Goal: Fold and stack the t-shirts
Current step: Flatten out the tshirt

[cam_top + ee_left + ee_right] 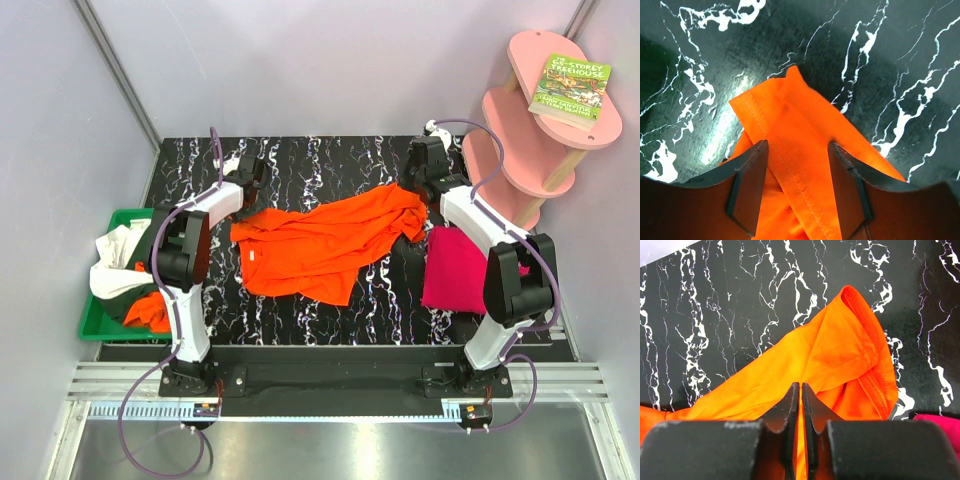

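T-shirt (330, 250), orange, pinched in right claw (800, 387), straddled by left claw (797, 145).

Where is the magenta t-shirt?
In the top view, the magenta t-shirt lies on the right of the table, beside the orange t-shirt, partly under the right arm.

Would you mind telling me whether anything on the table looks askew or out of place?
The orange shirt lies crumpled and askew across the table instead of spread flat. In the green bin, more shirts sit in a tangled heap. The pink shirt lies flat; nothing looks damaged.
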Robot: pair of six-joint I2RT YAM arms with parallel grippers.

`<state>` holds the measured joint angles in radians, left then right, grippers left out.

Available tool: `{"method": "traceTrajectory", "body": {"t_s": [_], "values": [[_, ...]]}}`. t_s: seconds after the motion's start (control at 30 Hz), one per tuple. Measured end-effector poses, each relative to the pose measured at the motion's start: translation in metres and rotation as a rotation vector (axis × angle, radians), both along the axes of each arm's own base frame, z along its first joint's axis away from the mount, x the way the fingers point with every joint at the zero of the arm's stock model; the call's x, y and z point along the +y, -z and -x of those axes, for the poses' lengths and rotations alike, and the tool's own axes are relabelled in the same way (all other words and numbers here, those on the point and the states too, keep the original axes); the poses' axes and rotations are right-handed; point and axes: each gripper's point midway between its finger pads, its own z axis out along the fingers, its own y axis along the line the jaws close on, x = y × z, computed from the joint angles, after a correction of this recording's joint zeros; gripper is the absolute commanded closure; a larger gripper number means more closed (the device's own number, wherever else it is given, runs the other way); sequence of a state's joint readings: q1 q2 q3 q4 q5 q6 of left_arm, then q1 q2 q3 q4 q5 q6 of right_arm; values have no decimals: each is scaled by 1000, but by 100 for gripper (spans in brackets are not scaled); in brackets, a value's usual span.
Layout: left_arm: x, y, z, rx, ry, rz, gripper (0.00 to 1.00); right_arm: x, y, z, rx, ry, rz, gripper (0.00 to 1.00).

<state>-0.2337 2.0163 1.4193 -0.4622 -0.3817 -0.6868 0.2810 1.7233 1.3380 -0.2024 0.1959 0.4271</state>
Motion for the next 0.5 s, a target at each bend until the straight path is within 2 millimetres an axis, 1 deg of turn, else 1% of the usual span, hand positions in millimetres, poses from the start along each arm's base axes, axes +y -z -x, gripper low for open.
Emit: {"method": "traceTrajectory", "body": {"t_s": [0.1,0.17,0.2,0.27,0.33,0.43,0.5], "values": [[-1,-5,-5,-4,-3,2,48,0,1,1,2,0,1,88],[-2,-7,-9,-12,-5,5,53,0,0,1,0,0,0,89],[-3,-8,-10,-15,-7,7,59,0,-1,1,-2,0,0,89],[-3,-7,-9,-10,-11,8,63,0,-2,1,-5,0,-1,89],[-2,-4,-7,3,-13,6,62,0,-2,1,-5,0,-1,88],[0,2,-3,27,-15,1,57,0,-2,0,-5,0,-1,88],[1,4,0,40,-18,-1,57,0,-2,0,-5,0,-2,89]]}}
